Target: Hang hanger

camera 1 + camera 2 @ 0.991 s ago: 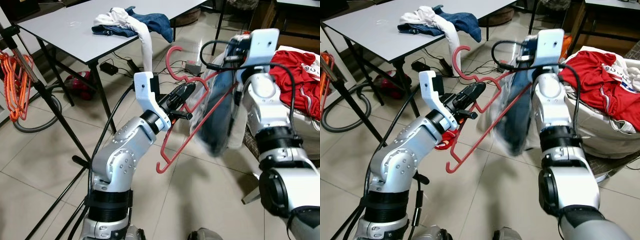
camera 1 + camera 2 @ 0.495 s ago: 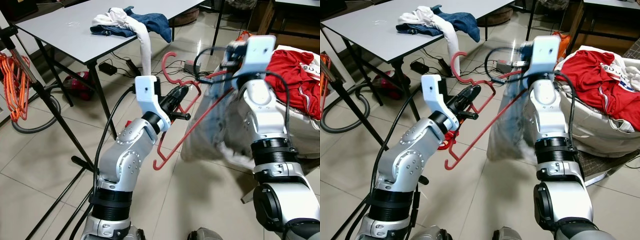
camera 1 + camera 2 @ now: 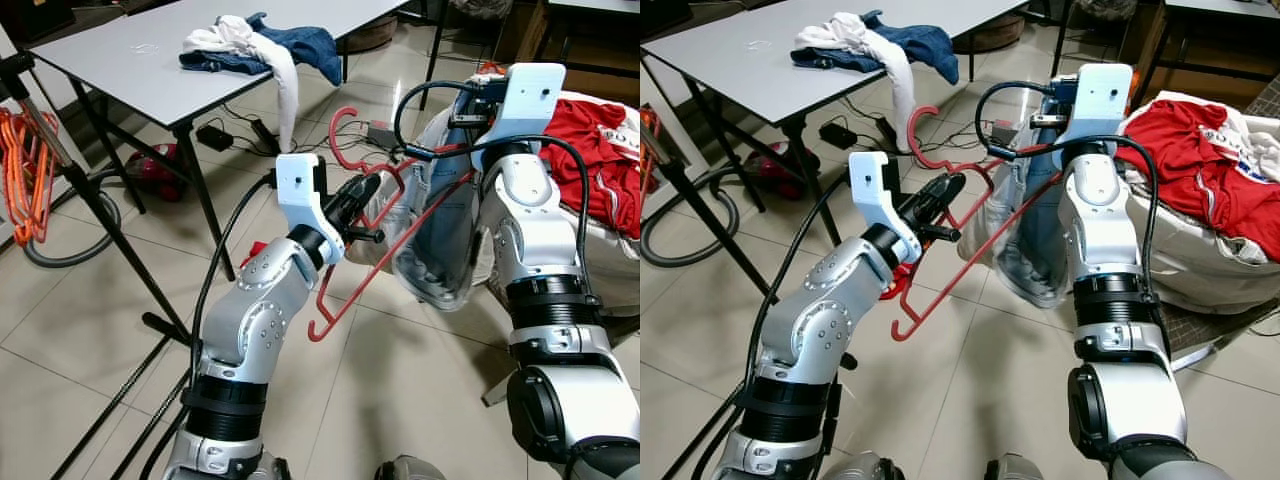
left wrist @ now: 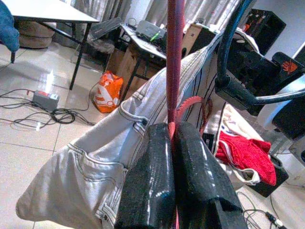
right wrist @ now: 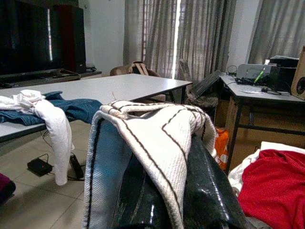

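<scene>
L gripper point(image 3: 368, 190) pinched shut on red hanger point(image 3: 385, 240), held mid-air betw. arms | R gripper point(image 5: 176, 191) clamped on jeans point(image 3: 440, 230), waistband draped over fingers | risk: denim weight drags hanger askew, slips off arm; jeans/hanger contact unclear, prob. partly threaded | rack point(image 3: 60, 150) well apart, L side

Glossy red hanger point(image 3: 345, 255), woven denim jeans point(image 3: 440, 230), shiny tiled floor point(image 3: 90, 330).

Hanger point(image 3: 345, 215) left of jeans point(image 3: 440, 235)
</scene>
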Available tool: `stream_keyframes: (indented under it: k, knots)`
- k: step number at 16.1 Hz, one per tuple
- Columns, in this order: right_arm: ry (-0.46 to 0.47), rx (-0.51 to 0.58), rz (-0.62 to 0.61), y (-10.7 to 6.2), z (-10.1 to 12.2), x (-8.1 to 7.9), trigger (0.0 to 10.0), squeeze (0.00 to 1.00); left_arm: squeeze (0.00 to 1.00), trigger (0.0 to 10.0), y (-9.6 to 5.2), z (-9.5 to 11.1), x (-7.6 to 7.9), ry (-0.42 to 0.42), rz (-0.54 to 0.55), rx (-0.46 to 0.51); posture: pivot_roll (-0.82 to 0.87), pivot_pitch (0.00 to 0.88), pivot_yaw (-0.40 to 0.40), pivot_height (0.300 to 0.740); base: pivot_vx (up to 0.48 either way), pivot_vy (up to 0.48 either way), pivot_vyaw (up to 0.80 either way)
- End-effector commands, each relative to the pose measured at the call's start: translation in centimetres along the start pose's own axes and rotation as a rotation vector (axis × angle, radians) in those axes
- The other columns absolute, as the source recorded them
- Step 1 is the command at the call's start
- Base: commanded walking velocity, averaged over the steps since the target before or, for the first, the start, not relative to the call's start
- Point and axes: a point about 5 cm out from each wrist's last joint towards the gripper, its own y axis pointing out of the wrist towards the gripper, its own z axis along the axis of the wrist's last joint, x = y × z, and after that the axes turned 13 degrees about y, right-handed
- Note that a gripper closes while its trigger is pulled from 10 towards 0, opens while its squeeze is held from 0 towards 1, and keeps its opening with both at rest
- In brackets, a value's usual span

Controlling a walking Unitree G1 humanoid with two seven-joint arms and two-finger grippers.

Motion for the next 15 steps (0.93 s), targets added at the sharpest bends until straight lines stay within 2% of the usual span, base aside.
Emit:
stream_keyframes:
  k: [1, 13, 14, 15]
  knots:
    - [0.008, 0.054, 0.014, 0.2, 1.4, -0.2, 0.0, 0.0, 0.0, 10.0, 0.1, -0.2, 0.1, 0.009, 0.011, -0.009, -0.11, 0.0, 0.038, 0.74, 0.0, 0.0, 0.0]
    - [0.008, 0.049, 0.01, 0.2, 1.4, -0.2, 0.0, 0.0, 0.0, 10.0, 0.1, -0.2, 0.1, 0.011, 0.01, -0.008, -0.11, 0.0, 0.038, 0.74, 0.0, 0.0, 0.0]
    - [0.028, -0.228, -0.071, -2.5, -5.2, 4.7, 0.0, 0.0, 0.0, 10.0, -1.7, -4.4, -2.5, 0.198, 0.043, -0.219, -0.11, 0.0, 0.047, 0.74, 0.0, 0.0, 0.0]
    - [0.03, -0.277, -0.1, -3.6, -6.8, 5.8, 0.0, 0.0, 0.0, 10.0, -2.3, -5.5, -3.2, 0.231, 0.064, -0.283, -0.11, 0.0, 0.05, 0.74, 0.0, 0.0, 0.0]
